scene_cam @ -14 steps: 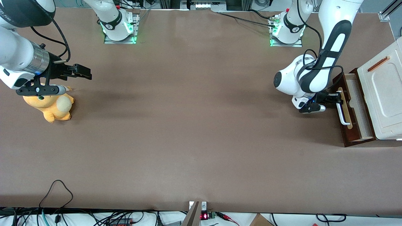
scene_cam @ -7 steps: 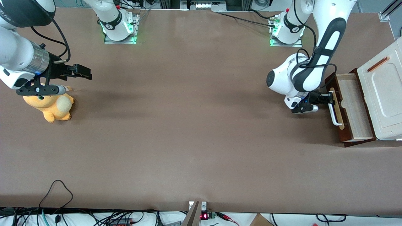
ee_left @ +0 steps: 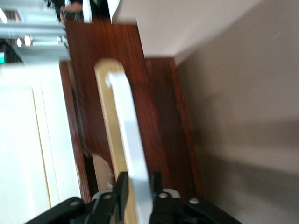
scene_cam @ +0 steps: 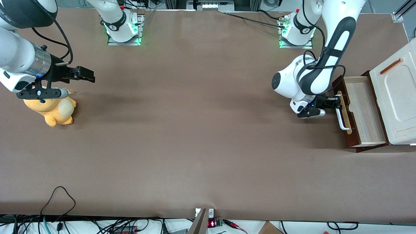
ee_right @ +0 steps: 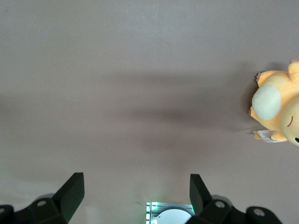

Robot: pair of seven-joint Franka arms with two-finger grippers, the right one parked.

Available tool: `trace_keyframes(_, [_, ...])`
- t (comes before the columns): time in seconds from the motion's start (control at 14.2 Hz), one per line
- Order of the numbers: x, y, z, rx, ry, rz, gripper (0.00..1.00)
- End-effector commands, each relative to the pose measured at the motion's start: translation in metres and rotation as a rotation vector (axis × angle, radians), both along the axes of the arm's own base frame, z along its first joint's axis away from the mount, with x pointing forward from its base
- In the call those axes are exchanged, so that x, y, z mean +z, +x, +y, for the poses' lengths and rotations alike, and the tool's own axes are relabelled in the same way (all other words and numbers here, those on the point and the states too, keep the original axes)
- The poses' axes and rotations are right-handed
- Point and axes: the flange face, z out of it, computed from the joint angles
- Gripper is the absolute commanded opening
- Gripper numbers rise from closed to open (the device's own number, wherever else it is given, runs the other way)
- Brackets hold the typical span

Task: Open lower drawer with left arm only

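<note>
Lower drawer [scene_cam: 360,112]: dark brown wooden front carrying a tan strip [scene_cam: 344,112] and a white bar handle [scene_cam: 340,113]; pale wood box showing inside. Location: working arm's end of the table [scene_cam: 195,130], drawn well out from under the cream-white cabinet top [scene_cam: 396,97]. Interior shows only bare pale boards.

Gripper [scene_cam: 336,103]: black, two-fingered, on the left arm [scene_cam: 312,78]; positioned at the end of the handle farther from the front camera. In the left wrist view the gripper [ee_left: 138,189] has one black finger [ee_left: 121,186] on each flank of the white bar [ee_left: 131,135], closed against it with no visible gap; the bar runs on past the fingers along its tan strip [ee_left: 110,116].

Left arm: white, jointed, black oval side panels, looped black cables; reaches down from its base [scene_cam: 295,32], elbow bent toward the middle of the table.

Cabinet top: shallow recessed panel; a slim orange-brown bar [scene_cam: 391,66] lies on it, farther from the front camera than the drawer.

Plush toy [scene_cam: 53,110]: orange with cream patch, toward the parked arm's end of the table, well apart from the drawer.
</note>
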Motion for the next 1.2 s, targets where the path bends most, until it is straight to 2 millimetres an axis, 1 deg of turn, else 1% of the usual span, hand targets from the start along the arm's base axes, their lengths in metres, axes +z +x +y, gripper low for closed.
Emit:
trace_keyframes(0.0, [0.041, 0.01, -0.023, -0.039, -0.011, -0.006, 1.0])
trace_keyframes(0.07, [0.05, 0.01, -0.025, 0.013, -0.061, -0.012, 1.0])
trace_keyframes(0.14, [0.064, 0.015, -0.029, 0.064, -0.118, -0.032, 1.0])
trace_keyframes(0.28, [0.101, 0.021, -0.035, 0.149, -0.231, -0.065, 1.0])
trace_keyframes(0.35, [0.122, 0.023, -0.039, 0.149, -0.272, -0.05, 1.0])
trace_keyframes(0.42, [0.144, 0.028, -0.038, 0.173, -0.337, -0.037, 1.0])
trace_keyframes(0.49, [0.174, 0.037, -0.036, 0.213, -0.427, -0.046, 1.0])
trace_keyframes(0.56, [0.203, 0.043, -0.032, 0.214, -0.503, -0.019, 1.0])
trace_keyframes(0.7, [0.251, 0.051, -0.018, 0.17, -0.616, 0.055, 1.0])
trace_keyframes(0.85, [0.3, 0.06, 0.009, 0.202, -0.784, 0.094, 1.0])
trace_keyframes(0.99, [0.334, 0.059, 0.029, 0.185, -0.904, 0.149, 1.0])
trace_keyframes(1.13, [0.358, 0.056, 0.041, 0.151, -0.963, 0.141, 1.0])
